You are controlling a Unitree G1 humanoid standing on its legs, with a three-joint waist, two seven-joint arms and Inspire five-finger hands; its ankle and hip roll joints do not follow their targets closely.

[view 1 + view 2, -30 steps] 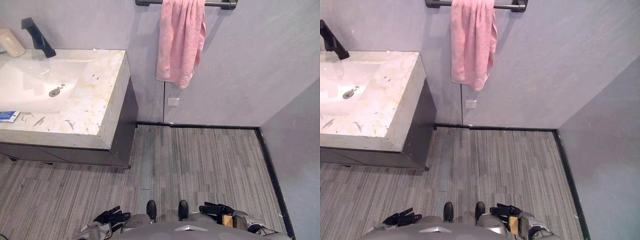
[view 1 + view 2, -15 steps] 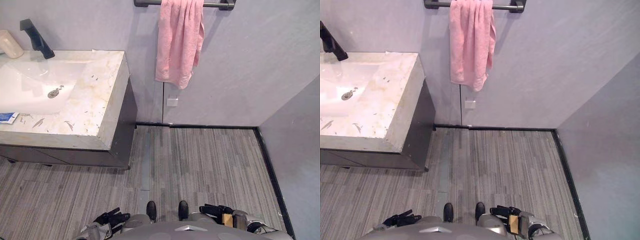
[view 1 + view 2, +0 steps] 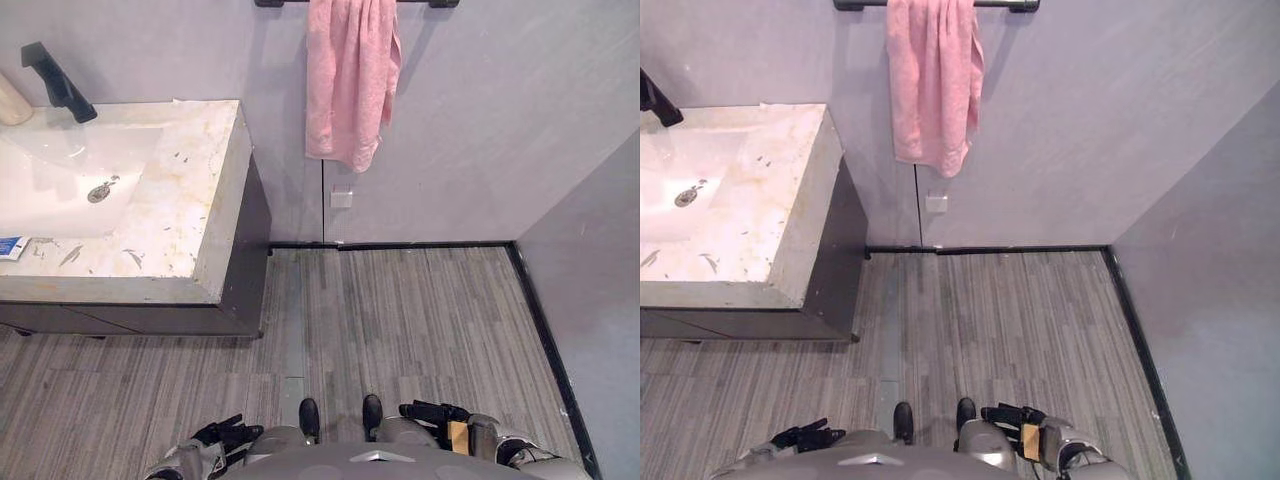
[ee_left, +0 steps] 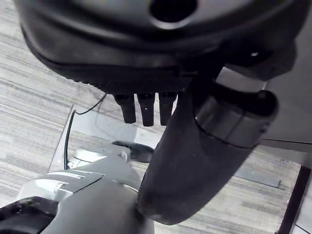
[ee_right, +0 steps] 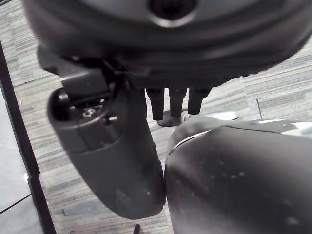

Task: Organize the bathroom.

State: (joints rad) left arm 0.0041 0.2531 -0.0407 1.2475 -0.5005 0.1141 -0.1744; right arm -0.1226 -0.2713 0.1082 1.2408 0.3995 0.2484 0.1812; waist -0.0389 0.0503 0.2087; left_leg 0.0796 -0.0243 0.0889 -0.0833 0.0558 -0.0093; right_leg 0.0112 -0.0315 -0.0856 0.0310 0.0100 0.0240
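Pink towel [image 3: 349,80] hangs draped over the wall rail [image 3: 935,5], beside the sink counter [image 3: 185,210], off the floor to dry. Left hand [image 3: 225,436] and right hand [image 3: 432,413] hang low, fingers relaxed, holding nothing; no step appears begun.

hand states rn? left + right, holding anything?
Left hand: open, fingers relaxed, holding nothing, low by the robot's side.
Right hand: open, fingers relaxed, holding nothing, low by its side.
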